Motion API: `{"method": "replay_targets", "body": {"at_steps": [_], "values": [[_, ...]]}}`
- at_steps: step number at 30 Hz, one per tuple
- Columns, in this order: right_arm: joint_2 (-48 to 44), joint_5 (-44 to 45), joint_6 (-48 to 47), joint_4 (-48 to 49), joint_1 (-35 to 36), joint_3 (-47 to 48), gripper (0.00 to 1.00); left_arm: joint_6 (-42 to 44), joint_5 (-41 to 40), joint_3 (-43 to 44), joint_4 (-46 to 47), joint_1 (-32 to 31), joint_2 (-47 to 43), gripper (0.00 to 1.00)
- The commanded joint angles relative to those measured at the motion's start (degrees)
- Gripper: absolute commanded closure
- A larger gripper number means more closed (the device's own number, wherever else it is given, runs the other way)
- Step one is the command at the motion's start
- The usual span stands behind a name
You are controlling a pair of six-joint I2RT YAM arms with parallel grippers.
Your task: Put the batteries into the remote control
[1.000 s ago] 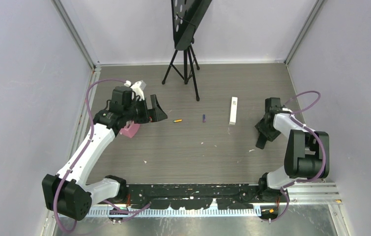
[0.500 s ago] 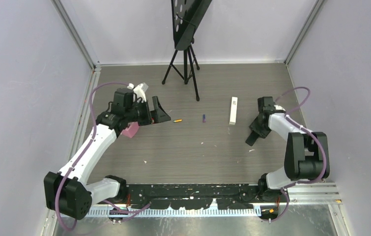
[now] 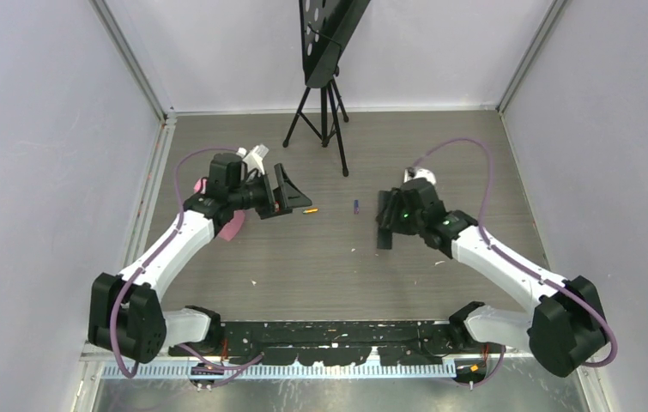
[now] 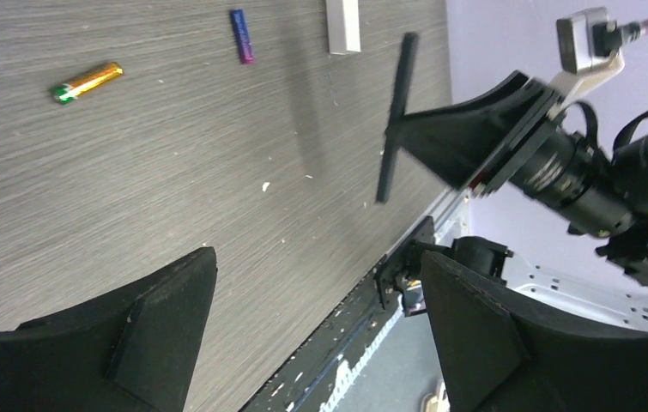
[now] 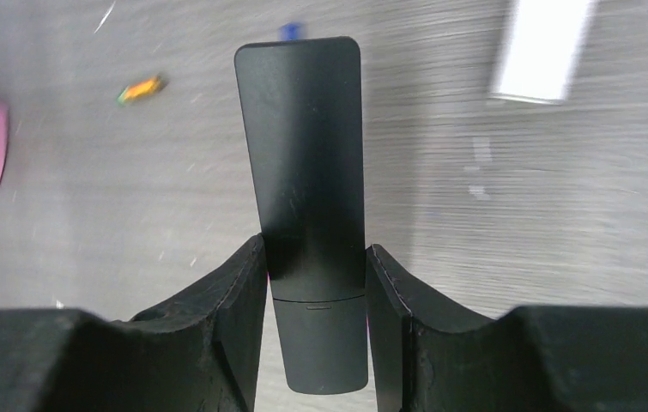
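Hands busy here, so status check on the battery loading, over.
Left gripper open, empty. Right gripper shut on slim black remote. Orange-yellow battery and purple battery loose on grey wood-grain table, not loaded. White slab near purple one, apart.

Matt remote [image 5: 303,129], wood-grain table [image 3: 303,257], glossy orange battery [image 4: 87,81]

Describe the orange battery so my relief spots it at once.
Find the black tripod at the table's far edge and come forward. Two tiny batteries lie apart. The orange battery is the left one, green-tipped; the purple battery sits to its right.
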Motion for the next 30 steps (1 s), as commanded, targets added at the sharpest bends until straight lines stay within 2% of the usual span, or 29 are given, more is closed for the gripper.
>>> {"method": "replay_targets", "body": {"at_steps": [1,8,15,20,22,23,25,27,30], "values": [[1.8,-4.3,-6.0,8.4,9.2,1.6,0.69,-4.9,4.5,-1.2,9.5,-1.9,2.3,0.11],[9.4,-6.4,-12.4,12.8,20.9,7.9,0.68,-8.4,4.2,-1.9,13.7,-6.1,6.7,0.17],[13.2,-6.8,-13.7,15.0,24.1,12.9,0.68,-12.5,1.4,-3.5,14.0,-6.7,8.2,0.33],[14.1,-7.0,-13.7,15.4,24.3,14.4,0.68,-15.1,2.2,-3.2,16.9,-6.7,8.6,0.58],[13.9,-9.0,-13.6,15.8,24.3,14.5,0.68,-15.2,2.7,-3.0,17.2,-6.7,8.7,0.71],[13.8,-9.3,-13.3,16.1,24.3,14.5,0.67,-15.1,3.2,-2.9,17.6,-6.7,8.9,0.82],[13.7,-9.1,-12.0,16.1,24.3,14.5,0.60,-14.8,4.0,-2.6,18.2,-6.6,9.3,0.99],[13.2,-7.1,-9.7,14.7,24.0,14.5,0.39,-14.0,4.5,-2.3,18.9,-6.2,9.4,1.00],[9.1,-6.2,-1.9,16.5,22.6,11.9,0.23,-14.7,4.8,-2.5,21.1,-4.6,8.6,1.00]]}}
